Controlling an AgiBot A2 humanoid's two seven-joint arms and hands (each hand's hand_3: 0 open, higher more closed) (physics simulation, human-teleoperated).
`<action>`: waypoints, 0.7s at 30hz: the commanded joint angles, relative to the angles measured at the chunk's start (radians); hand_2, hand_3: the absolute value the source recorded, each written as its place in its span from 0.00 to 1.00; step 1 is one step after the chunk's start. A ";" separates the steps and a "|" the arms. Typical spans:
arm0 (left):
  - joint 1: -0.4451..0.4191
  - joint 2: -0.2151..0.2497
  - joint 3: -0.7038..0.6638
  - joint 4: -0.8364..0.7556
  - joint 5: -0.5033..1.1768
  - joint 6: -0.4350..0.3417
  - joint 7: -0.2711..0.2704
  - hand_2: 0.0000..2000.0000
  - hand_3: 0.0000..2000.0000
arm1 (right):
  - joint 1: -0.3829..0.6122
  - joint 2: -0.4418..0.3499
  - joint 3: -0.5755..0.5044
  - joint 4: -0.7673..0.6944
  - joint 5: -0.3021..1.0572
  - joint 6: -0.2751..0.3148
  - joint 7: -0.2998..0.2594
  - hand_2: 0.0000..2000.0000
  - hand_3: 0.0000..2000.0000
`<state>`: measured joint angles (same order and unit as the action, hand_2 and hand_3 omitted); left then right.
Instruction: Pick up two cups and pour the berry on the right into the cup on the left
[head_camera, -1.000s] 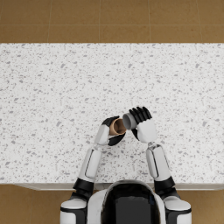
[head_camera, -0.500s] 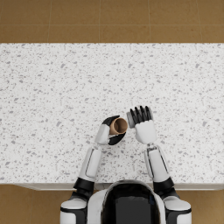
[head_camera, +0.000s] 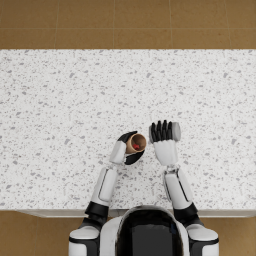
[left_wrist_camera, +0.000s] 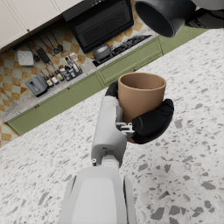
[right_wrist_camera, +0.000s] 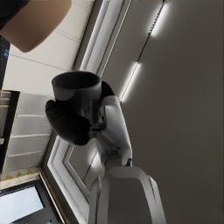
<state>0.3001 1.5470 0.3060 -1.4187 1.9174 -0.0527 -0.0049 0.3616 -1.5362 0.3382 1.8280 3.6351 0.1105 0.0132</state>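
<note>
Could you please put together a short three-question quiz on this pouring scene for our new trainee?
1. True or false: the left hand holds the tan cup upright.
2. Which cup does the right hand grip? A) a dark grey cup B) a clear glass C) a blue mug
3. Fill in: in the head view, something ____ in colour shows inside the tan cup.

Key
1. True: in the left wrist view its mouth faces up.
2. A: the dark grey cup is tipped on its side, its mouth toward the tan cup.
3. Red: the berry already lies in the tan cup.
</note>
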 joint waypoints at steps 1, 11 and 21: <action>0.001 0.001 -0.001 0.003 0.000 0.000 0.000 1.00 0.64 | 0.016 -0.012 -0.001 0.019 0.023 0.000 0.000 1.00 0.64; 0.005 0.003 -0.003 0.009 0.000 0.000 0.000 1.00 0.64 | -0.007 -0.007 -0.006 0.009 0.078 0.001 -0.001 1.00 0.64; 0.005 0.003 -0.003 0.009 0.000 0.000 0.000 1.00 0.64 | -0.008 -0.007 -0.007 0.009 0.080 0.001 0.000 1.00 0.64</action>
<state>0.3049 1.5501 0.3031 -1.4097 1.9174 -0.0528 -0.0046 0.3534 -1.5432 0.3312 1.8373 3.7154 0.1117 0.0127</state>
